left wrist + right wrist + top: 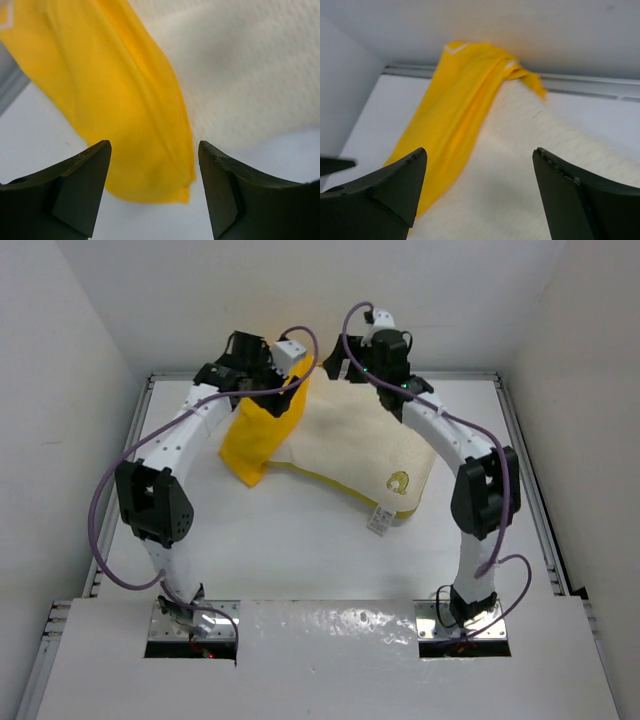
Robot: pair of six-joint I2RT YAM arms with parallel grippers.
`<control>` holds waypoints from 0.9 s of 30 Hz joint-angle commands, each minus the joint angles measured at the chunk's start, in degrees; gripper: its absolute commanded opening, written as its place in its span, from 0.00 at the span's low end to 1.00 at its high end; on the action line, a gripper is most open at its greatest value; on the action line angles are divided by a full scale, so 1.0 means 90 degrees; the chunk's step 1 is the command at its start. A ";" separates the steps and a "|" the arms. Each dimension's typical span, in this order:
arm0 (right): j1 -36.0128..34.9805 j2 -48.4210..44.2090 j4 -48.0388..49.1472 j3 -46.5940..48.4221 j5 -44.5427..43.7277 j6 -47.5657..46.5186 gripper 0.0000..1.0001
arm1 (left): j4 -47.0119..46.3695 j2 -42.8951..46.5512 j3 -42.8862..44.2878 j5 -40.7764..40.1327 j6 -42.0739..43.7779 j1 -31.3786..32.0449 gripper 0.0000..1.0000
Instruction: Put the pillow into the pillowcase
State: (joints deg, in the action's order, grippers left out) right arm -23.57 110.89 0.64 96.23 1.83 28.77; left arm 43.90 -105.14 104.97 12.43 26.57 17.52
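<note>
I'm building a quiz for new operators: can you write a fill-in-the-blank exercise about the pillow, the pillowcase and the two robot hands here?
1. The pillowcase bunched at the left end of the pillow is ____ in colour.
2. The logo on the pillow lies toward the robot's ____ side.
3. The left hand and the right hand both stand ____, gripping nothing.
Missing words: yellow; right; open.
</note>
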 commanded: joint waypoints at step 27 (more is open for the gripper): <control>0.0207 -0.1393 -0.0365 -0.4042 0.1301 -0.1391 0.73 | -0.0395 -0.2282 0.2282 -0.0717 -0.1000 0.0758 0.64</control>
State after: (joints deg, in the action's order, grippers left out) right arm -21.39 101.14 -3.92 60.90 8.29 16.19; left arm 37.85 -129.16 122.80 -0.08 14.76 24.34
